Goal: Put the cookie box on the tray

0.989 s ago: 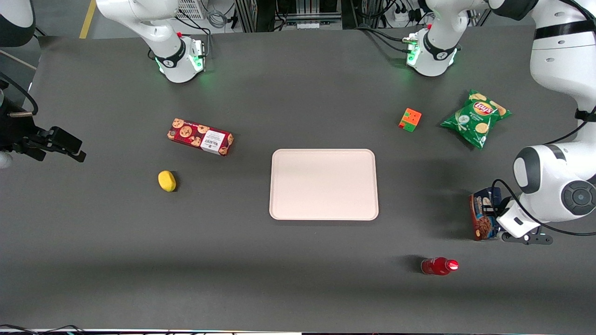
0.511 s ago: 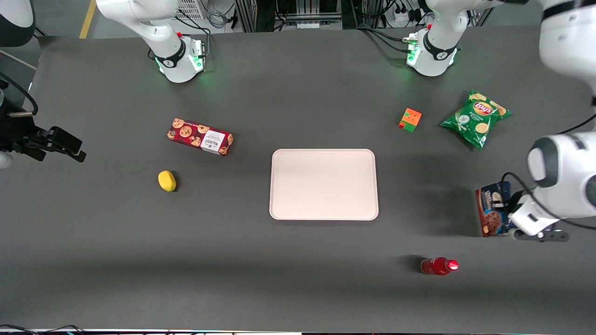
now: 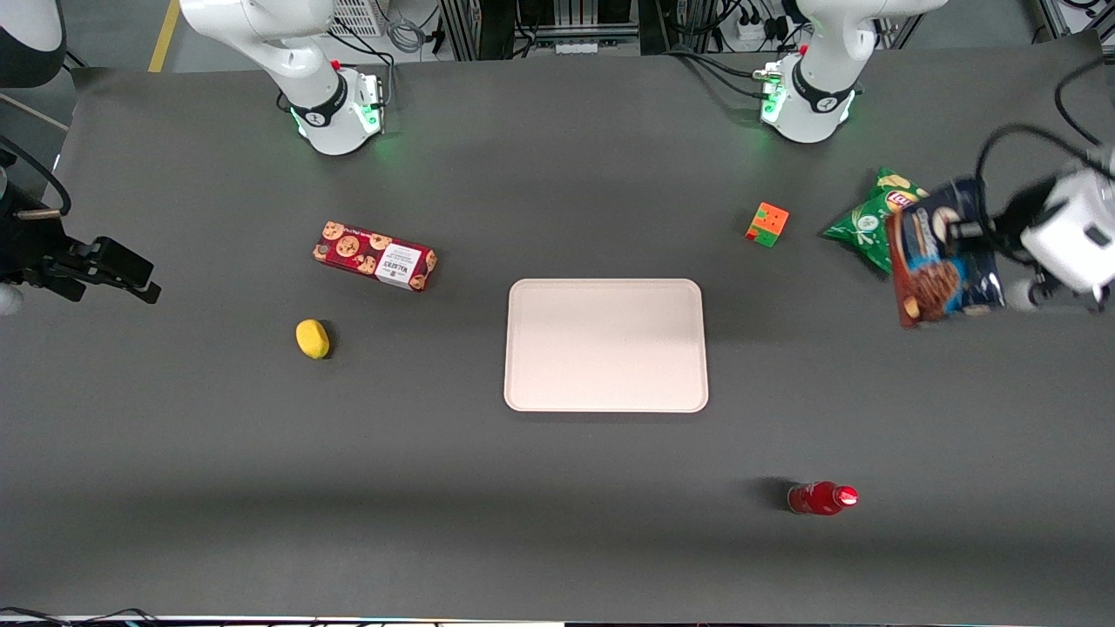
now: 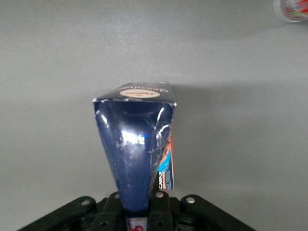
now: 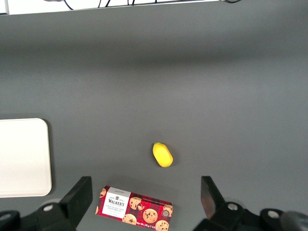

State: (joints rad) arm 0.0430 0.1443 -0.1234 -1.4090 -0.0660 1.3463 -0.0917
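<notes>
My left gripper is shut on the cookie box, a dark navy box with a brown cookie picture and a reddish-brown edge. It holds the box tilted, high above the table at the working arm's end, where it overlaps the chips bag in the front view. In the left wrist view the box sticks out from between the fingers of the gripper, over bare table. The pale cream-pink tray lies flat and bare at the table's middle, well apart from the box. It also shows in the right wrist view.
A green chips bag and a colour cube lie near the held box. A red bottle lies nearer the front camera. A long red cookie box and a yellow object lie toward the parked arm's end.
The gripper has lifted the cookie box off the table. It has carried it upward and away from the front camera, to beside the chips bag.
</notes>
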